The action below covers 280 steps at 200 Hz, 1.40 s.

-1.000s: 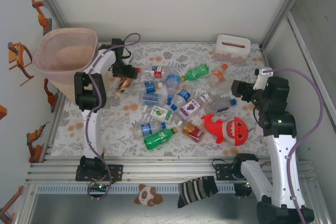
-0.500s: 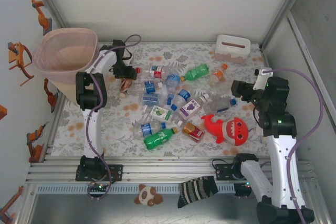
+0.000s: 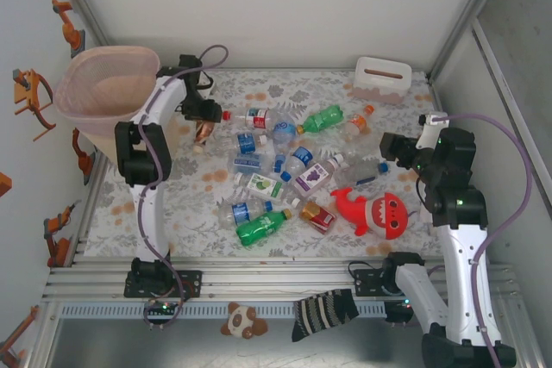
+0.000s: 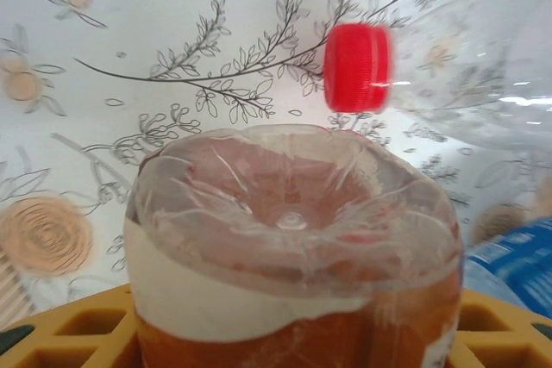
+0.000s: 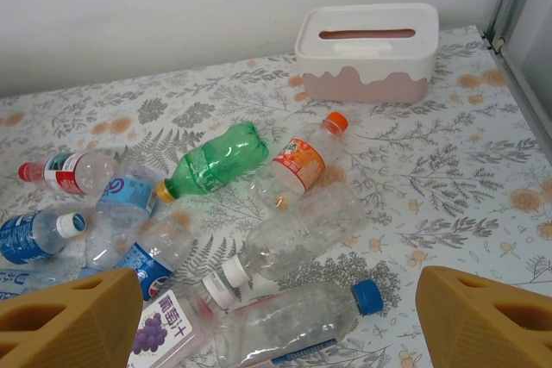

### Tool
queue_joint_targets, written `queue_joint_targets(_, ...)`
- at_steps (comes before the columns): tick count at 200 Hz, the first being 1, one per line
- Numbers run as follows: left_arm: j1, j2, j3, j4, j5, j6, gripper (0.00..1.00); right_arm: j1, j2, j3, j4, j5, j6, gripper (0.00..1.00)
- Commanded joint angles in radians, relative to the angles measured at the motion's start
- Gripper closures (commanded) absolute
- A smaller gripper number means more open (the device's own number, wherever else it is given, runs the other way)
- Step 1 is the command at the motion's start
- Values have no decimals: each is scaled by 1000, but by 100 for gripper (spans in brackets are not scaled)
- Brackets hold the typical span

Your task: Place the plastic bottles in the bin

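Observation:
My left gripper [image 3: 204, 120] is shut on an amber bottle [image 3: 205, 130], held a little right of the tall pink bin [image 3: 116, 49]. In the left wrist view the amber bottle [image 4: 293, 239] sits base-forward between my yellow fingers [image 4: 78, 329]. Beyond it lies a clear bottle with a red cap [image 4: 356, 67]. Several bottles [image 3: 276, 165] lie scattered mid-table, among them a green one [image 5: 216, 157], an orange-labelled one [image 5: 302, 161] and a clear blue-capped one [image 5: 293, 321]. My right gripper [image 5: 276, 325] hangs open above the pile's right side, nothing between its fingers.
A red shark plush [image 3: 375, 211] lies right of the bottles. A white slotted box [image 3: 382, 79] [image 5: 366, 51] stands at the back right. Enclosure walls close in on both sides and the back. A striped sock [image 3: 323, 312] and a small panda toy [image 3: 243, 321] lie by the arm bases.
My left gripper has carried the amber bottle a little up. The right arm has not moved.

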Motion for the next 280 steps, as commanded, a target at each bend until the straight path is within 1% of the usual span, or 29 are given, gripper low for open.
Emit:
queue_joint_targets(1, -7, -113, 10, -41, 4, -26, 45, 8, -12, -9, 18, 1, 8, 18)
queue_joint_targets(20, -10, -167, 26, -47, 8, -29, 45, 8, -12, -8, 21, 0, 8, 18)
queue_joint_targets(72, -29, -315, 93, -65, -31, -20, 46, 8, -1, 2, 26, -6, 5, 18)
queue_joint_targets(133, -37, -487, 172, -70, -136, 10, 50, 8, 14, 13, 38, -20, 8, 18)
queue_joint_targets(148, -38, -531, 187, -65, -169, 23, 51, 9, 16, 14, 42, -23, 8, 18)
queue_joint_targets(169, -37, -588, 189, -42, -245, 50, 53, 9, 20, 16, 46, -25, 9, 18)
queue_joint_targets(194, -34, -647, 153, 17, -383, 107, 54, 9, 26, 17, 52, -29, 9, 18)
queue_joint_targets(219, -5, -676, 102, 81, -487, 166, 55, 11, 33, 21, 57, -34, 10, 18)
queue_joint_targets(246, 42, -663, 65, 120, -553, 215, 55, 10, 36, 22, 58, -36, 10, 18)
queue_joint_targets(280, 94, -638, -20, 180, -592, 245, 56, 11, 33, 22, 53, -34, 6, 18)
